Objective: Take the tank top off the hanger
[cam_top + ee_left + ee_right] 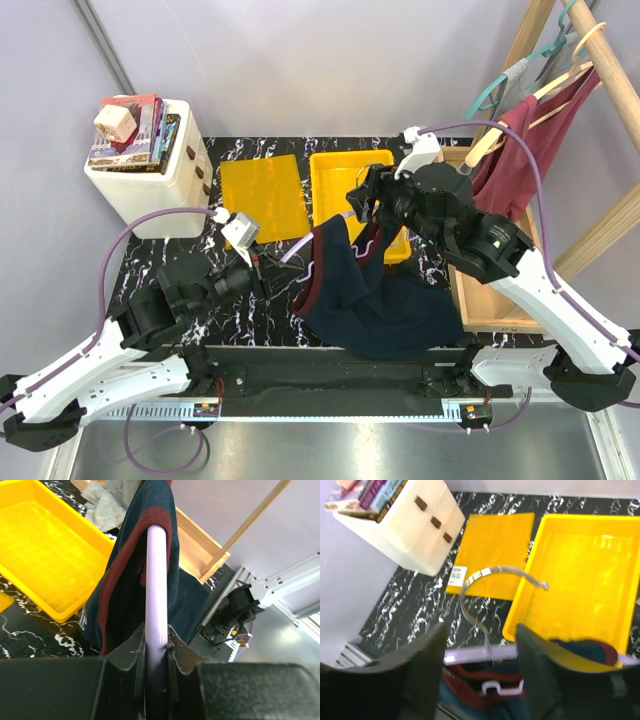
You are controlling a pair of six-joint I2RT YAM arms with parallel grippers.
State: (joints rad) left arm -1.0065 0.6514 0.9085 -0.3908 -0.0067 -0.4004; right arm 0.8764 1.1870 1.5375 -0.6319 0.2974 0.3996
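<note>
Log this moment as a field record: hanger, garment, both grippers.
hanger: lavender, metal hook
tank top: navy, maroon trim, draped on hanger, not yet off
left gripper: shut on hanger
right gripper: open, astride the hook's stem

A shallow yellow plastic tray (343,183) sat at twelve o'clock on the black marbled tabletop (172,262), with a flat yellow sheet (263,197) just beside it at eleven. A cream box (150,185) bearing stacked books (140,132) stood at ten, and an open wooden crate (463,300) at three.
</note>
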